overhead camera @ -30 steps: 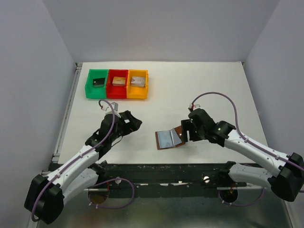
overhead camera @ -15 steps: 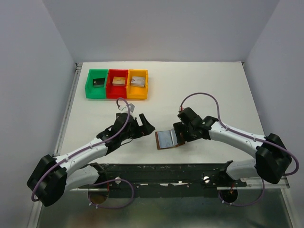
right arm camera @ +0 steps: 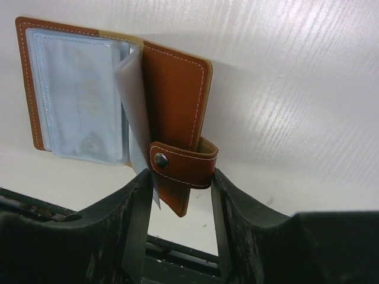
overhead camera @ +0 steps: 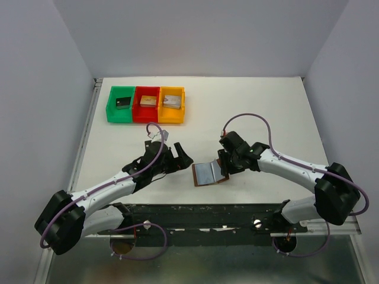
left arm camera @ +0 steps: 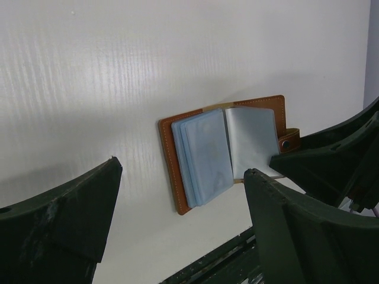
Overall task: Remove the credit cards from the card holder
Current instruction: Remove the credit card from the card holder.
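Observation:
The card holder lies open near the table's front edge. It is brown leather with pale blue-grey sleeves, and its right flap is lifted. My right gripper is at that flap. In the right wrist view its fingers press both sides of the tab strap and the flap's lower corner, so the right gripper is shut on them. My left gripper hangs wide open just left of the holder, touching nothing. The credit cards stay hidden inside the sleeves.
A green bin, a red bin and an orange bin stand in a row at the back left, each with a small block inside. The black base rail runs along the near edge, close below the holder.
My right gripper moved left onto the holder's right flap and closed on the strap, nudging the holder slightly left. My left arm swung right toward the holder, jaws still wide.

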`<state>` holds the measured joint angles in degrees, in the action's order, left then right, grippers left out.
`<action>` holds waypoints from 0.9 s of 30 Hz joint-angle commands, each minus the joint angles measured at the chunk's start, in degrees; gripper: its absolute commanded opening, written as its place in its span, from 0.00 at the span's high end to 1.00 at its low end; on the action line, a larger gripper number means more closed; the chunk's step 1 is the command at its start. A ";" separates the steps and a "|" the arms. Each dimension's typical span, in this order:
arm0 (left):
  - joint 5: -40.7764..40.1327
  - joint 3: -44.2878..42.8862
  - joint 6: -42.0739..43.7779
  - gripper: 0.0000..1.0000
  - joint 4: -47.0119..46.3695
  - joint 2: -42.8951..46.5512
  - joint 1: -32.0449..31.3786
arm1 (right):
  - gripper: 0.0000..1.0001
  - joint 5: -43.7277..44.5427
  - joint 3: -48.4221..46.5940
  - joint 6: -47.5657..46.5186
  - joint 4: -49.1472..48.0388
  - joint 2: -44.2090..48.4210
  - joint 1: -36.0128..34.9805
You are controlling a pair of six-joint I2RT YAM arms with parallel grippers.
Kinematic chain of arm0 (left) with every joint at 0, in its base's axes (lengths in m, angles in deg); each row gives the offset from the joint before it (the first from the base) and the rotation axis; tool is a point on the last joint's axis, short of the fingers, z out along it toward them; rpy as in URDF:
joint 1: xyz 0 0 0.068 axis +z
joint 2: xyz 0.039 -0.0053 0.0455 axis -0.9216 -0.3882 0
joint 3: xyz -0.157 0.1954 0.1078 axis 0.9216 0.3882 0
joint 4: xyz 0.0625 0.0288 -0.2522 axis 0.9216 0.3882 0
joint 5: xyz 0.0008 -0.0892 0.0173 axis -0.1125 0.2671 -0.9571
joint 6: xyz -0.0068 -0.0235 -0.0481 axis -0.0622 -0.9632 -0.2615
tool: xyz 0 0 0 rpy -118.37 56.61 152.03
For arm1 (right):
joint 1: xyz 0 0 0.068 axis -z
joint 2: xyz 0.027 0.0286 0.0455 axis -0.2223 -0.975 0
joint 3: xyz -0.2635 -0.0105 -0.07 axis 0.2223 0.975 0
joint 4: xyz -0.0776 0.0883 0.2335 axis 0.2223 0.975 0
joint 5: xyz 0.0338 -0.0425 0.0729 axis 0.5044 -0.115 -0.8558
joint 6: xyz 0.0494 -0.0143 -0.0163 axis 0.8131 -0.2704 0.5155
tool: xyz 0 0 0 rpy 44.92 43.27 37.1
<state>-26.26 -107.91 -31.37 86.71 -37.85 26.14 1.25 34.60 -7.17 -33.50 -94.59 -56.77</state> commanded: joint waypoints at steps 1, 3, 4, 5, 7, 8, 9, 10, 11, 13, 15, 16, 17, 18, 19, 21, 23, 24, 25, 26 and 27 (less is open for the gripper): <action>-2.01 0.06 0.08 0.03 -0.43 0.08 -0.47 | 0.47 -3.01 0.39 2.26 -2.14 1.00 -0.46; -2.36 0.32 -0.19 0.03 -0.43 0.17 -0.38 | 0.46 -3.54 1.27 2.96 -2.75 1.52 -0.46; -2.45 0.50 -0.45 0.02 -0.52 0.08 -0.47 | 0.46 -3.89 1.71 3.23 -3.02 1.70 -0.46; -2.54 0.59 -0.71 0.03 -0.61 0.08 -0.38 | 0.46 -3.98 2.06 3.58 -3.45 1.70 -0.29; -2.63 0.76 -1.24 0.03 -0.61 -0.10 -0.38 | 0.46 -4.50 2.33 4.02 -3.55 1.26 -0.29; -2.72 0.76 -1.59 0.03 -0.35 -0.18 -0.47 | 0.46 -4.51 2.50 4.37 -3.55 1.26 -0.37; -2.72 0.85 -1.77 0.03 -0.26 -0.27 -0.38 | 0.43 -4.33 2.76 4.81 -3.55 1.35 -0.38; -2.63 0.85 -1.68 0.03 -0.17 -0.45 -0.38 | 0.40 -4.16 3.11 5.33 -3.63 1.78 -0.38; -2.63 1.03 -1.94 0.03 0.01 -0.45 -0.38 | 0.37 -3.98 3.73 5.95 -3.63 2.31 -0.38; -2.54 1.29 -1.95 0.02 0.18 -0.19 -0.38 | 0.32 -4.15 5.39 7.00 -4.59 3.89 -0.37; -2.54 1.64 -2.03 0.02 0.01 0.16 -0.38 | 0.32 -5.03 6.89 8.06 -5.91 4.95 -0.29; -2.54 1.90 -2.12 0.02 -0.17 0.34 -0.38 | 0.32 -5.38 7.59 8.50 -7.05 5.21 -0.29; -2.28 2.08 -2.12 0.01 -0.43 0.52 -0.38 | 0.32 -5.73 8.12 8.85 -7.84 5.56 -0.29; -2.02 2.17 -2.38 0.01 -0.43 0.69 -0.38 | 0.33 -5.65 8.56 9.20 -8.72 5.48 -0.20; -1.75 2.26 -2.30 0.01 -0.78 0.87 -0.38 | 0.35 -7.82 8.91 9.38 -9.51 5.31 -0.20; -0.88 2.61 -2.38 0.01 -1.48 1.22 -0.38 | 0.41 -9.33 9.35 9.82 -11.10 4.87 -0.20; -0.09 2.79 -2.47 0.01 -1.58 1.66 -0.38 | 0.48 -10.48 9.88 10.17 -12.94 4.60 -0.20; 0.70 2.61 -2.04 0.01 -1.40 1.92 -0.38 | 0.52 -10.83 9.97 10.35 -13.47 4.51 -0.11; 2.36 2.35 -0.38 0.01 -1.31 2.10 -0.38 | 0.56 -11.01 10.23 10.52 -13.91 4.60 -0.02; 3.77 2.17 0.85 0.01 -1.40 2.10 -0.38 | 0.62 -11.01 10.41 10.79 -14.26 4.78 0.06; 4.74 2.08 1.82 0.01 -1.40 2.10 -0.38 | 0.68 -11.01 10.76 10.79 -14.70 5.13 0.15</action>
<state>-26.54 -105.71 -32.84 86.58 -37.09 26.14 -7.69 44.12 2.25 -44.47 -89.94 -56.77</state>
